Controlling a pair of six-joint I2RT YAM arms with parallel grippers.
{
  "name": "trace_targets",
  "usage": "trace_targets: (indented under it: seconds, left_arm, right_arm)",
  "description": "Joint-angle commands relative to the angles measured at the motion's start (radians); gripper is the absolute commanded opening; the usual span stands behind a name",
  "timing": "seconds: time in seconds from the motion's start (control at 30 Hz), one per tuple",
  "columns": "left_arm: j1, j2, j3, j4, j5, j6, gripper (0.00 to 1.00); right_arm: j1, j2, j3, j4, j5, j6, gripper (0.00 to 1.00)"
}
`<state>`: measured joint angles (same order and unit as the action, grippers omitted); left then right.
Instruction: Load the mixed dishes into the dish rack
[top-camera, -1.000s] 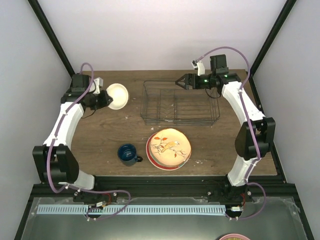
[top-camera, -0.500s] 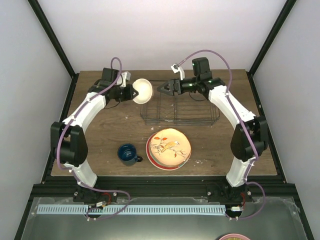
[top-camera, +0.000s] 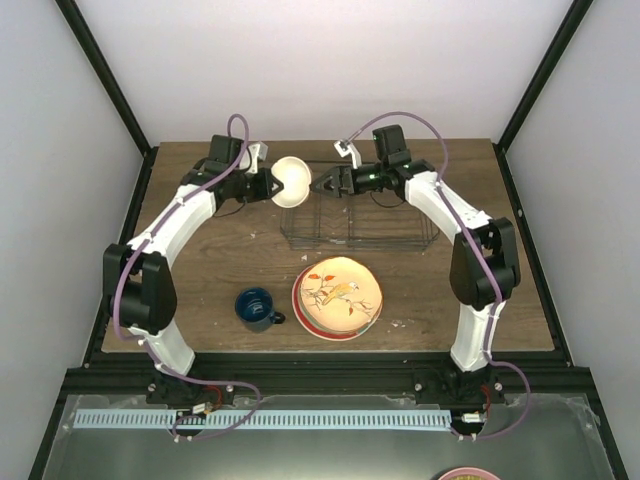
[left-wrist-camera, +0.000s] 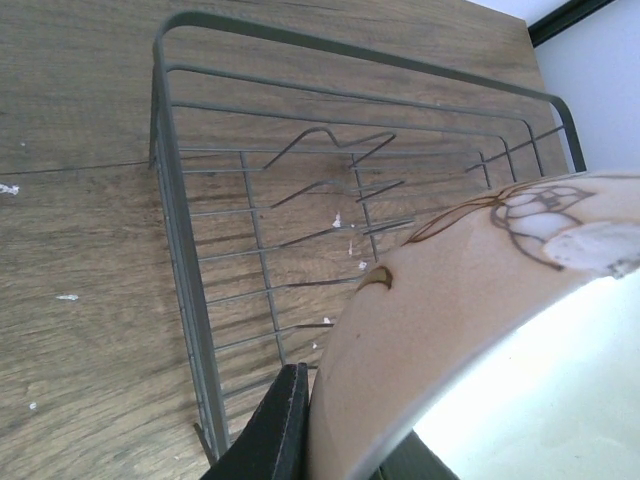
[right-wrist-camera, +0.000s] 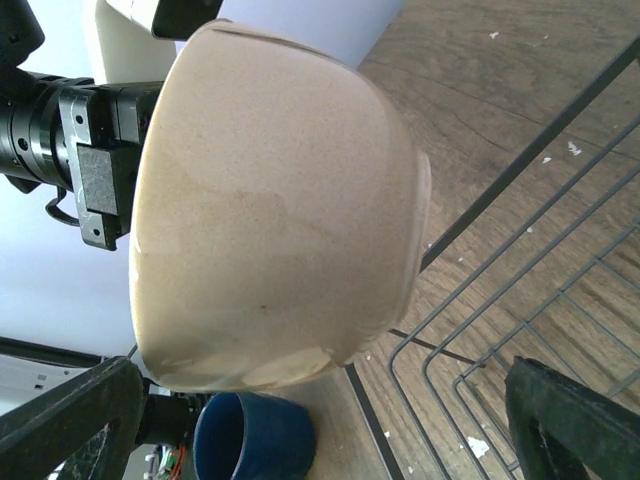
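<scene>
Because my left jaws pinch the small cream bowl (top-camera: 291, 180) only by its rim, with one finger (left-wrist-camera: 287, 415) on the outer wall and the other hidden behind it, that thin hold is my first worry. The bowl hangs in the air over the 10 o'clock corner of the dish rack (top-camera: 400, 243), clear of the wires as far as I can judge. My right jaws stand wide open just at the bowl's 3 o'clock side, pointing toward 9 o'clock. Whether their tips flank it I cannot tell.

If they push in off-centre, they could lever the glazed rim out of my left pinch. The bowl would then drop onto the wires or roll off onto the worktop (top-camera: 200, 262). Letting go on the left before the right has closed would do the same. Lowering it here could also clip the rack's end wall.

The bowl is tipped. Its mouth faces up and toward 9 o'clock and its foot toward 3, so its axis runs roughly 3 to 9, tilted. Being round, it has no long side.
</scene>
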<state>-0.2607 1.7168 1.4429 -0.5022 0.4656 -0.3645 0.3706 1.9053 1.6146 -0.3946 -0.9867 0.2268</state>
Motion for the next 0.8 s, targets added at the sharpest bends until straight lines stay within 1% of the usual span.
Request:
trace_targets:
  seconds: [0.0,0.5,0.7,0.77]
  left_arm:
    - [-0.012,-0.024,0.029,0.068,0.048,-0.017,0.0]
    - [-0.028,-0.008,0.023,0.097,0.095,-0.03,0.0]
    - [-0.032,0.006,0.017,0.111,0.119,-0.037,0.0]
    - [-0.034,0.012,0.018,0.111,0.121,-0.036,0.0]
  right_arm:
    - [0.023,0.027,0.042,0.03,-0.046,0.017,1.0]
    - [0.052,0.072,0.048,0.122,-0.1,0.071,1.0]
    - [0.059,0.074,0.048,0.165,-0.123,0.098,0.88]
    - [0.059,0.073,0.05,0.167,-0.125,0.099,0.81]
